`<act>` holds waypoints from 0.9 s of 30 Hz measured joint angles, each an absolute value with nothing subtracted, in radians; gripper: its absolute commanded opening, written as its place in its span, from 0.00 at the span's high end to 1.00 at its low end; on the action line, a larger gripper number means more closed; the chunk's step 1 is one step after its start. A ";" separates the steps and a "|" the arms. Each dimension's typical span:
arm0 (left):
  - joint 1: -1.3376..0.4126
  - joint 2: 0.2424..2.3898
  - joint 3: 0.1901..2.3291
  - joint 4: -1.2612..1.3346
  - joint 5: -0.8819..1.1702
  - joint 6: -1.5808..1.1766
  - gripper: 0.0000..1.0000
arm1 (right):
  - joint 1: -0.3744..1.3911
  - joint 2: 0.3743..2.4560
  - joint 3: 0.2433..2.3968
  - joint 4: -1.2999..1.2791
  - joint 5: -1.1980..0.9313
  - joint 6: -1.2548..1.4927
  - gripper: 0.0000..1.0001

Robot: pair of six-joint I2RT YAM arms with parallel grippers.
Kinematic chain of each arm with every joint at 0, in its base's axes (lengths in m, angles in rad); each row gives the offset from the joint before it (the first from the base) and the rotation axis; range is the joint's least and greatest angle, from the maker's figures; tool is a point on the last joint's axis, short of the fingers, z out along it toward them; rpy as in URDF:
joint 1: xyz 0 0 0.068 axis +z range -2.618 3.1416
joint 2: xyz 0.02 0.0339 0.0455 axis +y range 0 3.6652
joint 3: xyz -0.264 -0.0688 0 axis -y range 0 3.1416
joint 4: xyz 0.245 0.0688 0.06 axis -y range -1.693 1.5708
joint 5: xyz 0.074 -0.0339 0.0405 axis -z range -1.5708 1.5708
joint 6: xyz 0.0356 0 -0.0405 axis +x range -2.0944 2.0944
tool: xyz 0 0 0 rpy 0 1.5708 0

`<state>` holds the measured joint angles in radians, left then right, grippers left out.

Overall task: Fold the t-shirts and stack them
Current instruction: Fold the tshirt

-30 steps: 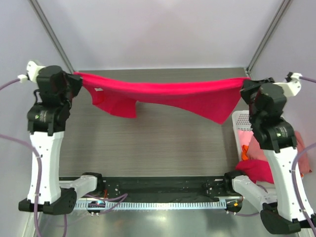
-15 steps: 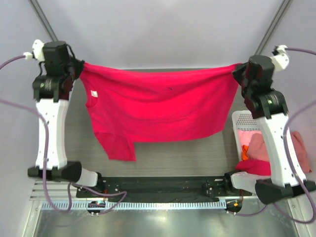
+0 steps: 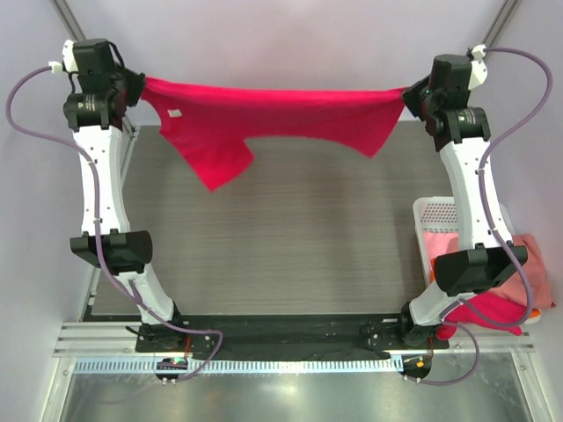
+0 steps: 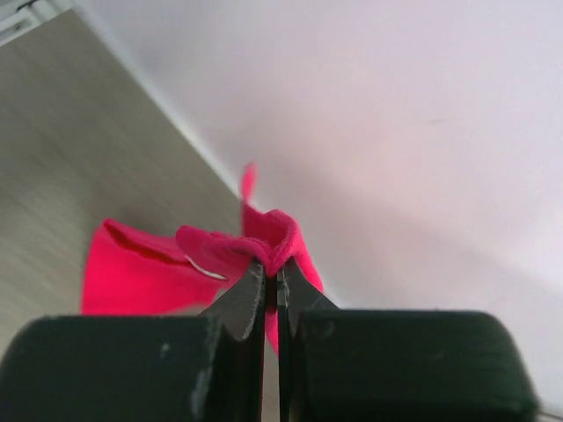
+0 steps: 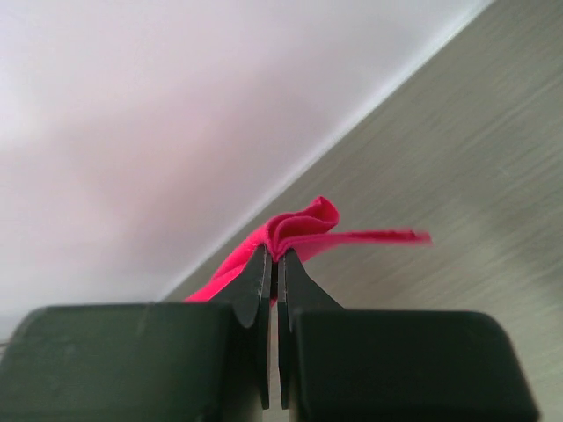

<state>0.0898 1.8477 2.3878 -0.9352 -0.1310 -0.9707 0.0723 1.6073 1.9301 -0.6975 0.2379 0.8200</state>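
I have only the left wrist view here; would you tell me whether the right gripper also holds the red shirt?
Observer: Yes, the right gripper is shut on a bunched edge of the red shirt.
Operator: Thank you. How does the shirt hang?
Observer: From above, it is stretched from the left gripper to the right one over the far side of the table, with one sleeve drooping near the left.
Operator: Is anything else waiting?
Observer: Pink cloth lies in a white basket on the table's right side.
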 measured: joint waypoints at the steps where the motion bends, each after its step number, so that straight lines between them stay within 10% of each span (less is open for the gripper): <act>1: 0.094 1.842 2.388 -0.917 -0.125 -0.973 1.00 | 0.065 1.617 1.950 -0.694 0.225 0.825 0.99; 8: 0.104 1.736 2.150 -0.734 -0.099 -0.987 1.00 | 0.022 1.616 1.893 -0.606 0.134 0.857 0.99; 27: 0.105 1.060 0.715 -0.350 -0.110 -1.086 1.00 | -0.019 1.113 0.684 -0.259 0.078 0.871 0.99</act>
<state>0.1051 1.0603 0.7147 -0.3504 -0.1101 -1.0859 -0.0193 1.1126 0.6838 -0.2592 0.0780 0.8707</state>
